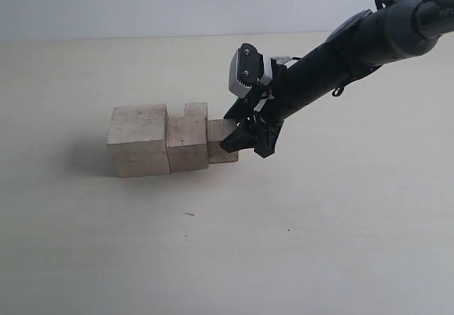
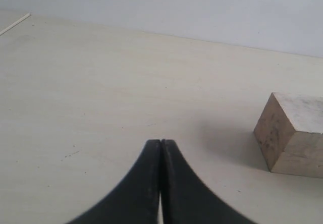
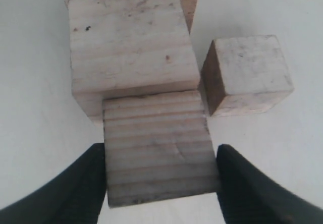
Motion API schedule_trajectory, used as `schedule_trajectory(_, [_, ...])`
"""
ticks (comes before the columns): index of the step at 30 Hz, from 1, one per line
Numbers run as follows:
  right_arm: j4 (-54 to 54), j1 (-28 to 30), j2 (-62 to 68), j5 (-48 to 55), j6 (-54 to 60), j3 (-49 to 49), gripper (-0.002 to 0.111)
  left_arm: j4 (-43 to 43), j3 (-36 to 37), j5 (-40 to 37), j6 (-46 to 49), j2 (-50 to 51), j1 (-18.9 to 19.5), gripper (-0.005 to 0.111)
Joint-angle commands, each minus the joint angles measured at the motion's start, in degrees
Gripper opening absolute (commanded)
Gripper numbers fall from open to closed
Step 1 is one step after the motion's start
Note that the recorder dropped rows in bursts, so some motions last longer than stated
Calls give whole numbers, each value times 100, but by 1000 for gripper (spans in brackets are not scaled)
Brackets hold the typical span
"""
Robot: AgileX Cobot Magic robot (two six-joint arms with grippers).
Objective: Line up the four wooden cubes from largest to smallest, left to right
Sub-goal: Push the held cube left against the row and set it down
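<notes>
Right gripper clamps small pale bare-wood cube, centre frame, by opp. flat sides; prob. light, rigid, smooth-ish, may slip. Left gripper closed, empty.

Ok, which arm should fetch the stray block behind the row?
Right. The right claw grips the row's end block, close by the stray block; the left claw is shut, farther away.

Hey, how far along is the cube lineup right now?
Done: the largest cube and second cube sit touching in a row. In hand: the right end effector grips the third cube against the second. Remaining: the fourth cube, behind the row, must go to the right end.
</notes>
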State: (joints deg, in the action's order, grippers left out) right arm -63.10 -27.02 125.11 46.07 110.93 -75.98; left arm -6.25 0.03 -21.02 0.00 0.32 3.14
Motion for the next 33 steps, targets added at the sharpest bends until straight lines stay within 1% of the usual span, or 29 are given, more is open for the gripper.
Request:
schedule_trajectory(1, [20,-29,31,114,76,22,0,1,-3,35,0,-32,-29,0])
schedule_trajectory(4, [56,-29,31,114,427,22,0,1,-3,35,0,-32,-29,0])
schedule_trajectory(9, [-145,-29,31,114,429,22,0,1,-3,35,0,-32,-29,0])
schedule_trajectory(19, [-284,-29,31,207,-29,22,0,1,-3,35,0,-32,-29,0])
schedule_trajectory(22, [-248,-203,31,94,6,22,0,1,-3,35,0,-32,-29,0])
schedule_trajectory(24, [-63,-301,31,-167,-5,22,0,1,-3,35,0,-32,-29,0])
schedule_trajectory(27, [-32,-301,31,-382,-488,22,0,1,-3,35,0,-32,-29,0])
schedule_trajectory(33, [-32,-301,31,-267,-614,22,0,1,-3,35,0,-32,-29,0])
